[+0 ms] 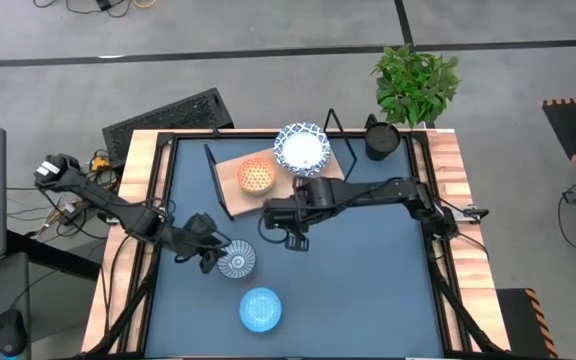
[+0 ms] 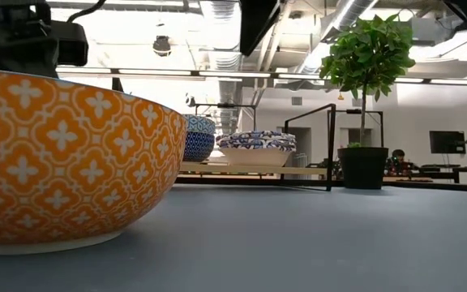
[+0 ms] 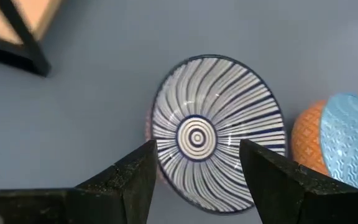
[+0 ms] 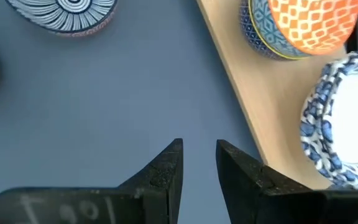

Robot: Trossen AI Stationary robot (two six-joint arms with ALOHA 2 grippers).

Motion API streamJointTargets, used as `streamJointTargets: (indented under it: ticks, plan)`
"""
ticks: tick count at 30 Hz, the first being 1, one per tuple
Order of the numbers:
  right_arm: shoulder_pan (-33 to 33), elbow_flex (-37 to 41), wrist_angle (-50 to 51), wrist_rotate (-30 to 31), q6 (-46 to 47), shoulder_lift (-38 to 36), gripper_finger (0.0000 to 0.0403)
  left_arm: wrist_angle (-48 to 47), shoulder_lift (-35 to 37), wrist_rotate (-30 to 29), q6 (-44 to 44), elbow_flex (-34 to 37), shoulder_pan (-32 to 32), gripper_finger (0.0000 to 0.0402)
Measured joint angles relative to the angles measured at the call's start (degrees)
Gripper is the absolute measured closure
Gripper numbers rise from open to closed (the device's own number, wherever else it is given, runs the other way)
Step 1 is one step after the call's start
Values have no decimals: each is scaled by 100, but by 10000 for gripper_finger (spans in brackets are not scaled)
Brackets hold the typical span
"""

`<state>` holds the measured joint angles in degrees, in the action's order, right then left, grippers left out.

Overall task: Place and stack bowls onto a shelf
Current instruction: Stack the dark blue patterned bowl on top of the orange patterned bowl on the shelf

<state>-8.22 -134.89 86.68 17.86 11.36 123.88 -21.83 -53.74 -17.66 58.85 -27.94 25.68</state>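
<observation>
A grey-blue striped bowl (image 1: pixel 236 262) stands on the dark-blue tabletop. My left gripper (image 3: pixel 197 180) is open, with one finger on each side of the striped bowl (image 3: pixel 216 134); in the high view the gripper (image 1: pixel 218 257) is at the bowl's left. A bowl that is light blue inside and orange outside (image 1: pixel 260 309) stands nearer the front edge. On the wooden shelf (image 1: pixel 233 170) sit a red-orange bowl (image 1: pixel 257 175), nested in a blue-patterned bowl (image 4: pixel 260 37), and a white blue-rimmed bowl (image 1: pixel 302 148). My right gripper (image 4: pixel 197 165) is narrowly open and empty, just in front of the shelf. My left gripper's fingers (image 3: pixel 135 180) stand over the near rim (image 3: pixel 166 168) of the striped bowl, one on each side. I cannot tell whether they touch it. The bowl sits upright on the table.
A plant in a black pot stands at the back right. The shelf's black wire frame (image 1: pixel 216 180) rises at its ends. In the low view the orange outside of the front bowl (image 2: pixel 63 154) fills the left.
</observation>
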Motion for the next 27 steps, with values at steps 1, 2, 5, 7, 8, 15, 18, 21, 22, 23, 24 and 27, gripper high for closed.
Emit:
streamJointTargets:
  ticks: [1, 2, 5, 7, 8, 15, 18, 21, 22, 23, 24, 27]
  plan:
    - [-27, -6, 6, 44, 24, -14, 282, -54, 2, -79, 91, -2, 34, 188]
    - [-52, -7, 30, 55, 48, -26, 282, -118, 5, -146, 195, -2, 64, 188]
    - [-94, -4, 30, 53, 70, -27, 282, -346, 11, -243, 485, -2, 113, 188]
    - [-115, -4, 8, 55, 82, -29, 282, -477, 11, -224, 621, -2, 147, 188]
    - [-115, -4, -15, 55, 89, -29, 282, -520, 11, -205, 685, -2, 170, 188]
    - [-149, 511, -1769, -206, -243, -36, 282, -630, 13, -12, 947, -2, 341, 188]
    - [-132, 866, -2578, -403, 227, -13, 282, -632, 13, 20, 1164, -2, 401, 188]
    - [-140, 1192, -3033, -455, 644, 12, 282, -635, 13, 94, 1298, -2, 503, 188]
    - [-151, 1318, -3276, -453, 713, 12, 282, -633, 13, 90, 1325, -2, 540, 188]
    - [-172, 1458, -3532, -452, 765, 12, 282, -635, 13, 92, 1340, -2, 574, 188]
    - [-192, 1584, -3720, -457, 824, 8, 282, -639, 13, 92, 1345, -2, 608, 188]
    - [-220, 1925, -4080, -623, 1074, 8, 281, -645, 13, 91, 1440, -2, 685, 188]
